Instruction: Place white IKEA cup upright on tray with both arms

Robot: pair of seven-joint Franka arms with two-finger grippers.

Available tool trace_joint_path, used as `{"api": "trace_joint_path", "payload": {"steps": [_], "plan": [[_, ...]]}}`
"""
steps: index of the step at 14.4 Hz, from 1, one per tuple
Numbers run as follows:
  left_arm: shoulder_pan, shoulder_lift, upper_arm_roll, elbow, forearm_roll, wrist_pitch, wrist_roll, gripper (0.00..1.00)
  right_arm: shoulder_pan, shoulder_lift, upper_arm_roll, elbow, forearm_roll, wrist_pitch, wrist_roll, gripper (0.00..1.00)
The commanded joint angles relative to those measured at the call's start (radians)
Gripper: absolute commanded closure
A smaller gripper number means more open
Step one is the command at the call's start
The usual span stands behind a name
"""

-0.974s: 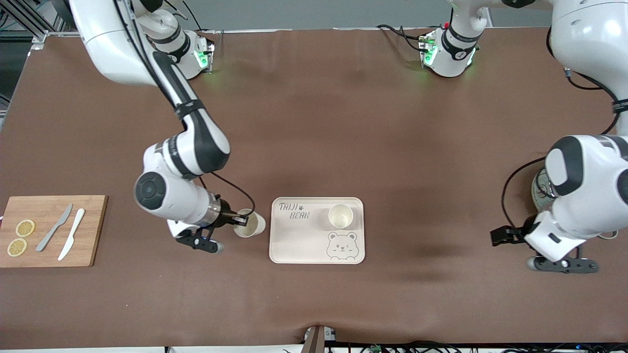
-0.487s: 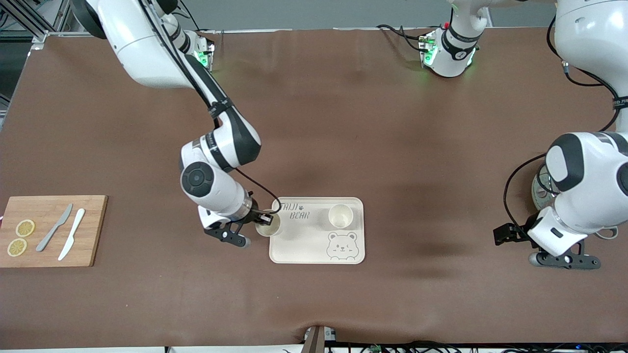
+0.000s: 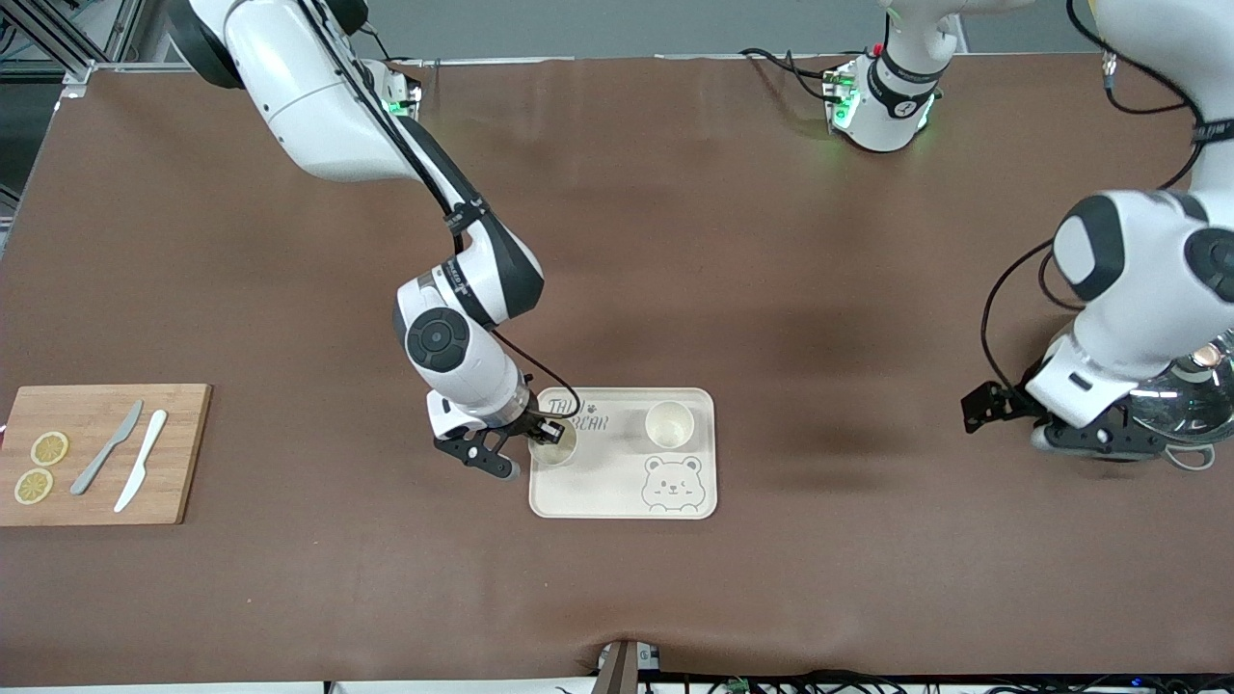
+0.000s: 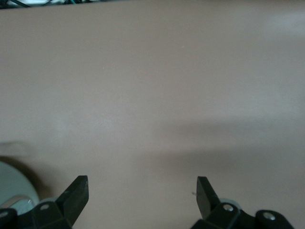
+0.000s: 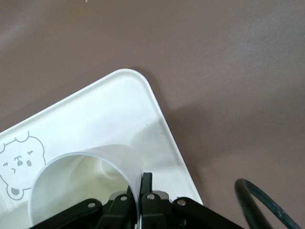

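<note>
The right hand point(image 3: 548, 436) is pinching the rim of a white cup point(image 3: 553, 446) over the tray point(image 3: 603, 492), at the right arm's end. A second cup point(image 3: 669, 424) is standing upright on the tray. The left hand point(image 4: 142, 190), fingers spread, is moving over the desk point(image 3: 675, 241).

Brown table under even light
A brown cloth point(image 3: 675, 241) covers it; a grey floor point(image 3: 598, 24) runs along its top edge.

the right arm's wrist hides part of the tray point(image 3: 694, 501) lettering point(image 3: 590, 420) at its ten o'clock corner. the left arm covers most of a glass vessel point(image 3: 1191, 397) near its gripper.
</note>
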Motion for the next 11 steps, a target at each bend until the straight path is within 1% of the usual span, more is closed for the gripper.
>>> {"api": "trace_joint_path", "payload": {"steps": [1, 3, 4, 6, 7, 9, 11], "plan": [[0.002, -0.179, -0.006, -0.066, -0.045, -0.132, -0.008, 0.00, 0.028, 0.028, -0.012, 0.021, -0.031, 0.032, 0.062, 1.00], [0.002, -0.254, -0.006, -0.039, -0.051, -0.255, -0.023, 0.00, 0.047, 0.037, -0.027, 0.021, -0.051, 0.038, 0.088, 1.00], [-0.001, -0.274, -0.006, -0.016, -0.056, -0.309, -0.046, 0.00, 0.048, 0.042, -0.027, 0.021, -0.055, 0.040, 0.091, 1.00], [-0.004, -0.279, -0.029, 0.047, -0.056, -0.409, -0.084, 0.00, 0.054, 0.047, -0.032, 0.021, -0.057, 0.050, 0.093, 1.00], [-0.003, -0.276, -0.036, 0.063, -0.055, -0.430, -0.084, 0.00, 0.056, 0.051, -0.032, 0.021, -0.059, 0.053, 0.093, 1.00], [0.001, -0.277, -0.038, 0.063, -0.053, -0.447, -0.072, 0.00, 0.064, 0.054, -0.037, 0.021, -0.062, 0.056, 0.094, 1.00], [0.007, -0.288, -0.027, 0.069, -0.051, -0.478, -0.065, 0.00, 0.074, 0.063, -0.043, 0.021, -0.080, 0.058, 0.117, 1.00]]}}
